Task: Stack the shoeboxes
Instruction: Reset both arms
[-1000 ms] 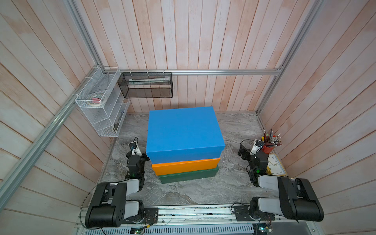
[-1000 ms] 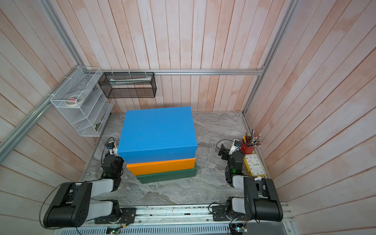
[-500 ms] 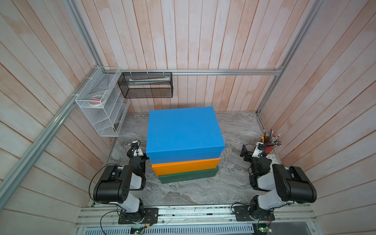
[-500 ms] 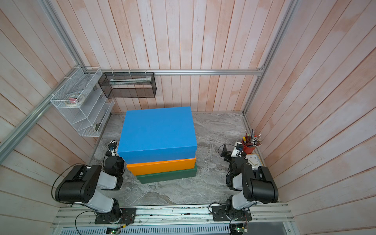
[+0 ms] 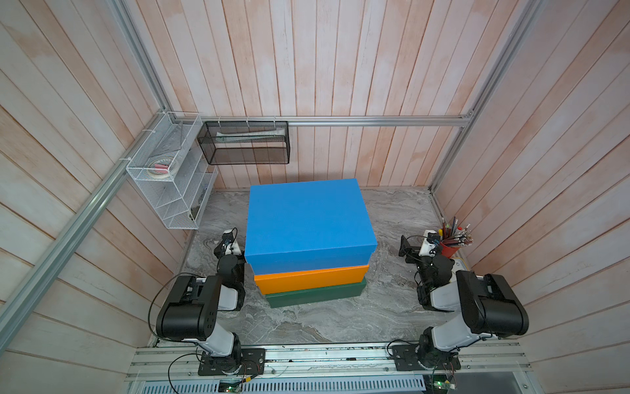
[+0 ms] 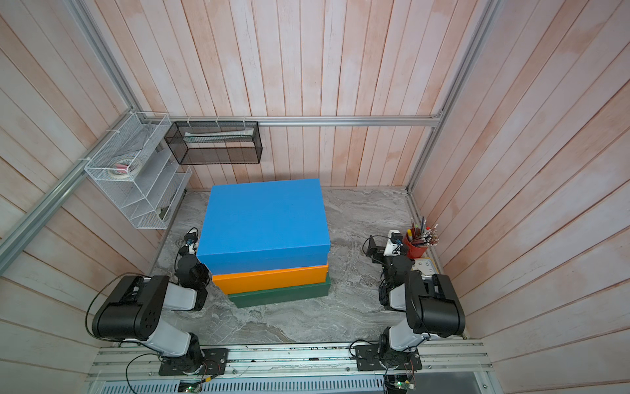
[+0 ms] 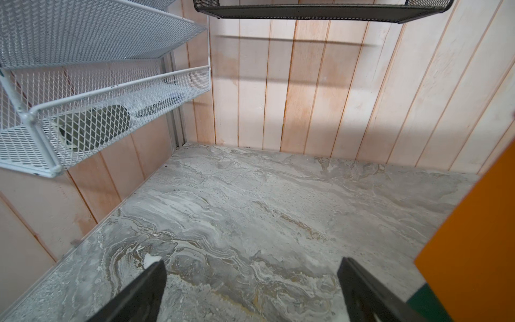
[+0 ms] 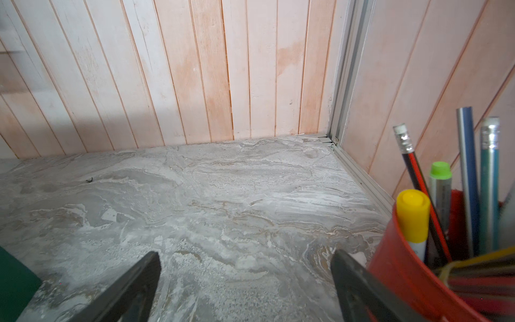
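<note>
Three shoeboxes stand stacked mid-table in both top views: the blue shoebox (image 5: 306, 218) on top, the orange shoebox (image 5: 310, 278) under it, the dark green shoebox (image 5: 317, 295) at the bottom. My left gripper (image 5: 225, 243) sits low just left of the stack, open and empty over bare marble (image 7: 252, 267). The left wrist view has the orange side (image 7: 473, 237) and a green corner (image 7: 426, 304) close beside one finger. My right gripper (image 5: 416, 245) rests well right of the stack, open and empty (image 8: 245, 258). A green corner (image 8: 14, 278) shows in the right wrist view.
A red cup of pencils and pens (image 5: 450, 247) stands right against the right gripper (image 8: 412, 278). A white wire rack (image 5: 170, 184) hangs on the left wall above the left gripper. A black mesh basket (image 5: 245, 143) hangs on the back wall. Wooden walls close three sides.
Both arms have folded up: their big black elbow links rose and moved away from the front rail. The grippers stayed low at the stack's sides. The stack has not moved.
</note>
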